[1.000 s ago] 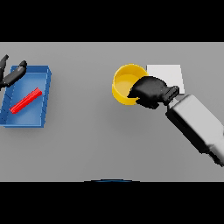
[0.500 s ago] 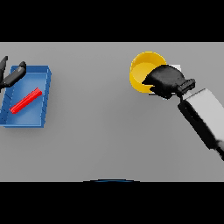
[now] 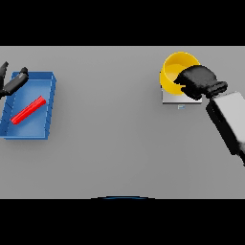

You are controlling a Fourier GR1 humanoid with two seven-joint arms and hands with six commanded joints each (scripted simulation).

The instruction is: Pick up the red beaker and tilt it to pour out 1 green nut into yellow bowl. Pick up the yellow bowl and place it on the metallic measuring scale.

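The yellow bowl hangs tilted above the metallic measuring scale at the right of the table. My right hand is shut on the bowl's near right rim, and it hides part of the bowl and the scale. The red beaker lies on its side inside the blue tray at the far left. My left hand shows at the left edge, above the tray's far corner, with its fingers relaxed and holding nothing. No green nut is visible.
The scale's small display faces the near side. My right forearm stretches from the lower right toward the scale.
My right hand has carried the yellow bowl to the right and farther back, from beside the scale to above it. The left hand has stayed in place.
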